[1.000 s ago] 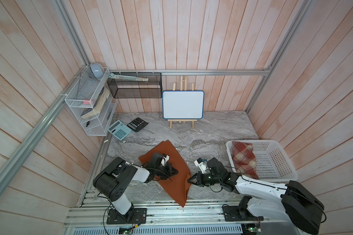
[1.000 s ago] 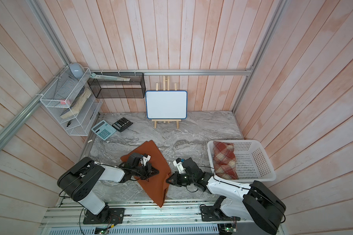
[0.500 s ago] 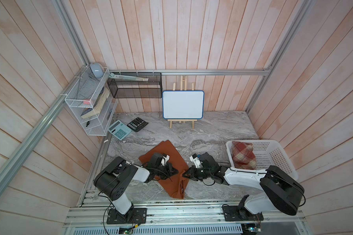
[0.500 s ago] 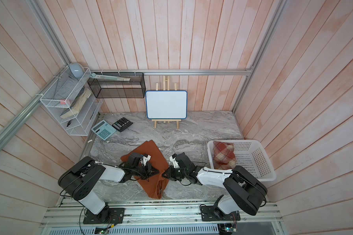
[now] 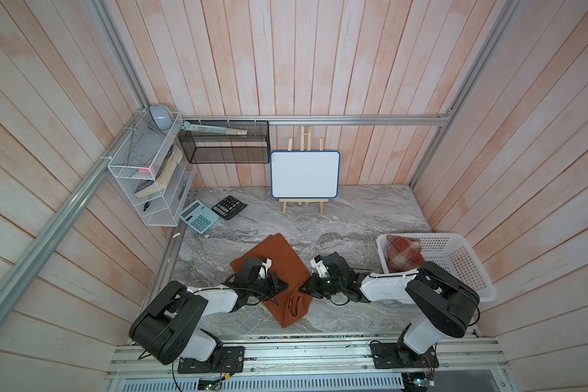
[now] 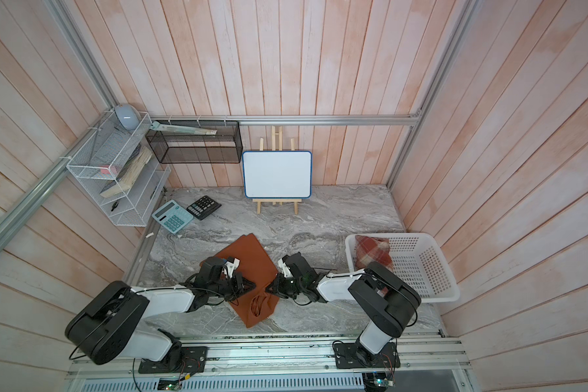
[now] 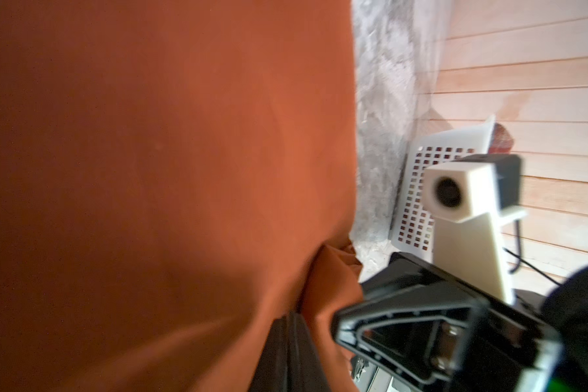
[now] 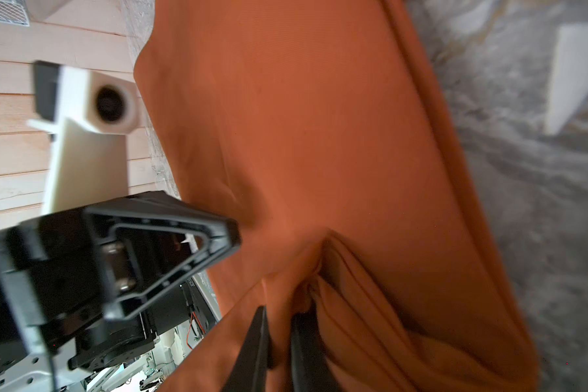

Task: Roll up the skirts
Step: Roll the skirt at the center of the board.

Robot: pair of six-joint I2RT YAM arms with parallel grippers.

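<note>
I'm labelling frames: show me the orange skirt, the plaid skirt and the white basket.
orange skirt (image 5: pixel 284 256), in a top view, flat far part.
plaid skirt (image 5: pixel 403 253), in a top view, its middle.
white basket (image 5: pixel 457 258), in a top view, bare lattice floor.

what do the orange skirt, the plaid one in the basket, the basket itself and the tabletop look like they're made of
Orange skirt: thin matte woven cloth, likely cotton; it creases softly and shows fine weave lines in the right wrist view. Plaid skirt: thicker, fuzzy, wool-like. Basket: smooth white moulded plastic lattice. Tabletop: grey veined marble look, possibly laminate.
</note>
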